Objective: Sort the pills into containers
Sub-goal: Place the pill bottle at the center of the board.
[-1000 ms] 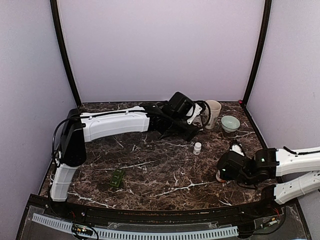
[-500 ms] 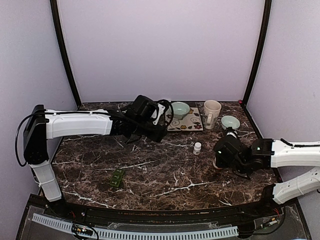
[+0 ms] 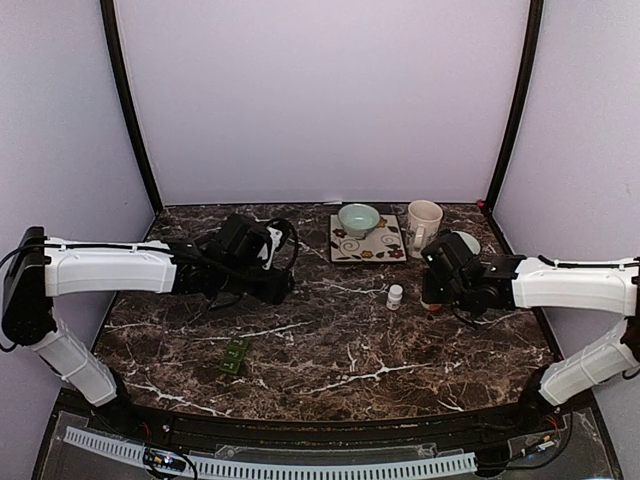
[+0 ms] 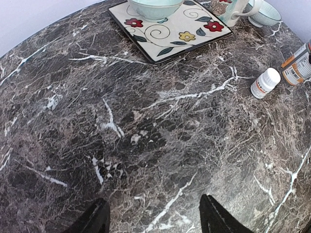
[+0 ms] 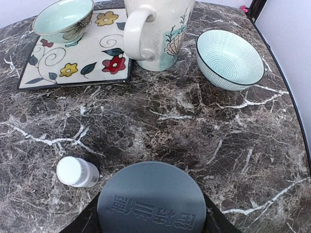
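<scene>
Marble table (image 3: 330, 335): one, dark with white veins
Pill organiser (image 3: 235, 356): one, dark green, lying flat at the near left, well apart from both arms; long axis near-to-far, far end leaning slightly right
Bottles: two, a small white bottle (image 5: 77, 172) and a dark-capped bottle (image 5: 151, 194) just right of it
Bowls: two, plate bowl (image 3: 358, 218) and far-right bowl (image 5: 229, 59)
Mug (image 5: 158, 31): one
Left gripper (image 4: 153, 218): fingers apart, holding nothing
Right gripper (image 5: 153, 218): clamped on the dark-capped bottle

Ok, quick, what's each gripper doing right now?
Left gripper: open, empty.
Right gripper: shut on the grey-capped pill bottle.
</scene>
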### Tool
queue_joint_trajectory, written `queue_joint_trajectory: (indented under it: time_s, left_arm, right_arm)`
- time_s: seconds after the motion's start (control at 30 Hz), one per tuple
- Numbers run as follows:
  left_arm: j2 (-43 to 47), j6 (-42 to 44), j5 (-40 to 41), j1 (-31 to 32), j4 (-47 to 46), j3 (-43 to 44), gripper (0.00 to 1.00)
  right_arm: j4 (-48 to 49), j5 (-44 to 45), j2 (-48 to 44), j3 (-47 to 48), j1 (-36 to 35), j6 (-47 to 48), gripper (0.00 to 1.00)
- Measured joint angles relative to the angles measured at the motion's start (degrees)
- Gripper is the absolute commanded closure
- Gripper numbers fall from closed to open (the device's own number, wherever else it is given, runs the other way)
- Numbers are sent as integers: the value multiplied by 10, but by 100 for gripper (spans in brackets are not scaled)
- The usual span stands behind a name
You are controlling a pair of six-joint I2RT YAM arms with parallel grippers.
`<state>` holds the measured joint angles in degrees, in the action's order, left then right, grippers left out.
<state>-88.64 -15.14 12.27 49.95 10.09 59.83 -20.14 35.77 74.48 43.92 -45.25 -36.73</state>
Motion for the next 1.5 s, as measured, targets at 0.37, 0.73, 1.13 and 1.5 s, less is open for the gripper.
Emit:
queue_joint_trajectory:
  time_s: [0.37,0.73,1.13,1.5]
  left_arm:
    - [117,-68,19,0,56,-95,32]
    - [203,-157,26,0,158,-136,27]
    - [221,-221,22,18,288,-139,27]
    - [162,-231,-9,70,320,-125,25]
  right_arm:
    - [71,-53,69,32,48,49,87]
    - [101,-82,99,33,62,56,58]
    - [130,-94,106,33,63,54,29]
    - [132,-89,66,28,63,60,26]
